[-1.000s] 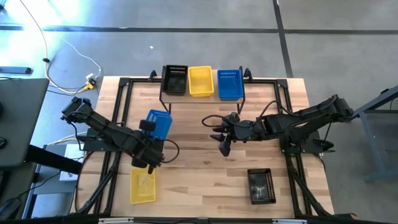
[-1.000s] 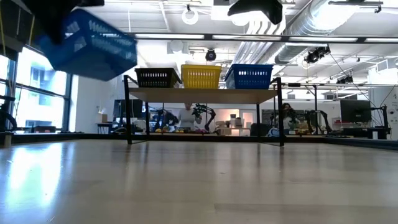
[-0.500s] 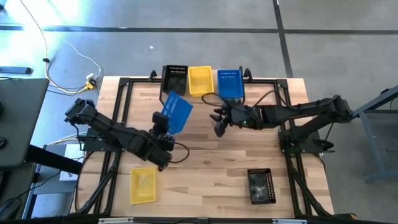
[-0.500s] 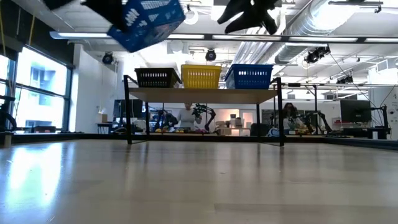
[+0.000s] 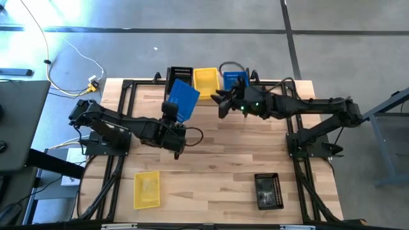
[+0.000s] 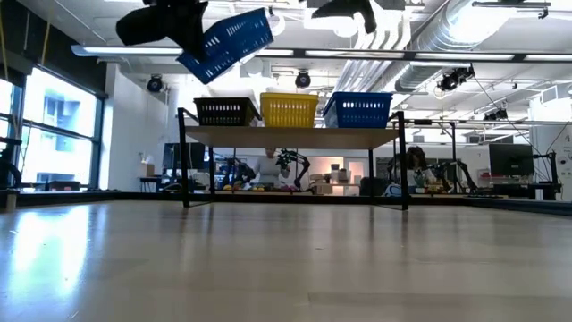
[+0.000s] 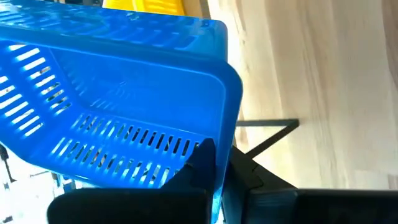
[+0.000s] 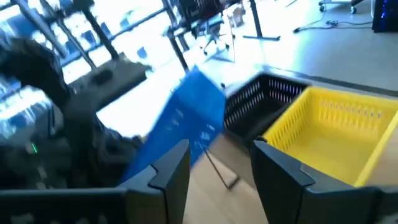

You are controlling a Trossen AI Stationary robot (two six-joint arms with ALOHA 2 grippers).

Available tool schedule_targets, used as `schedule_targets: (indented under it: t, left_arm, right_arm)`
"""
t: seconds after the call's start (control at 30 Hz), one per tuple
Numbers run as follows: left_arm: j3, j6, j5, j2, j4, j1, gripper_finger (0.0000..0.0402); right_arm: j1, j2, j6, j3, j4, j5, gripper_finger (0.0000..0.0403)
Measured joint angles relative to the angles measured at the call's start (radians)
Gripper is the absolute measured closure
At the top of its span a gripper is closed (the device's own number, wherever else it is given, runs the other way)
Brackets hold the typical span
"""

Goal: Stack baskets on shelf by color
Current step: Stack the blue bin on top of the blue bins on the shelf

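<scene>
A blue basket (image 5: pixel 182 100) hangs tilted in the air just in front of the shelf (image 6: pixel 295 137), with my left gripper (image 5: pixel 172 117) shut on it. On the shelf stand a black basket (image 5: pixel 180 76), a yellow basket (image 5: pixel 206 80) and another blue basket (image 5: pixel 237 86), each on its bottom. My right gripper (image 5: pixel 221 103) hovers open to the right of the held basket, near the shelf's front edge, with nothing between its fingers (image 8: pixel 176 167). A yellow basket (image 5: pixel 147 189) and a black basket (image 5: pixel 268 190) lie on the table near its front edge. My left gripper holds the blue basket by a perforated side wall (image 7: pixel 214 140) close to a corner. One finger (image 7: pixel 202 160) is inside the basket and the other outside. The fingers come from the table's near side. The basket is lifted clear and steeply tilted (image 6: pixel 225 43).
The shelf's black legs (image 6: pixel 185 170) stand at the table's far edge. The wooden tabletop (image 5: pixel 217 160) lies bare between the arms and the two loose baskets. Cables run over the floor at the left (image 5: pixel 77 57).
My left gripper has carried the blue basket toward the table's far edge and to the right, up to the shelf, and has turned, so the basket now stands more steeply tilted. My right gripper has risen and gone toward the far edge, to the shelf's front.
</scene>
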Motion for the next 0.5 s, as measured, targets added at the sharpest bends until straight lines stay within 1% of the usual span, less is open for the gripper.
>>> schedule_targets:
  t: [0.07,0.13,0.2,0.3,0.4,0.5]
  left_arm:
    - [0.001,0.032,0.002,0.0,-0.007,0.005,0.0401]
    - [0.019,0.041,0.008,0.0,-0.052,0.005,0.0401]
    - [0.054,0.041,0.015,-0.001,-0.09,0.005,0.0401]
    - [0.114,0.036,0.053,0.0,-0.116,0.005,0.0401]
    - [0.169,0.085,0.105,-0.001,-0.118,0.012,0.0401]
    - [0.199,0.148,0.117,-0.001,-0.119,0.017,0.0401]
  right_arm:
    - [-0.003,0.0,0.025,0.038,0.001,0.001,0.0243]
    - [-0.001,0.0,0.049,0.078,0.001,-0.001,0.0241]
    - [0.001,0.0,0.07,0.124,-0.012,-0.025,0.0241]
    - [0.002,0.001,0.088,0.199,-0.033,-0.051,0.0244]
    - [0.001,0.021,0.123,0.274,-0.119,-0.051,0.0249]
    - [0.001,0.062,0.191,0.351,-0.234,-0.07,0.0251]
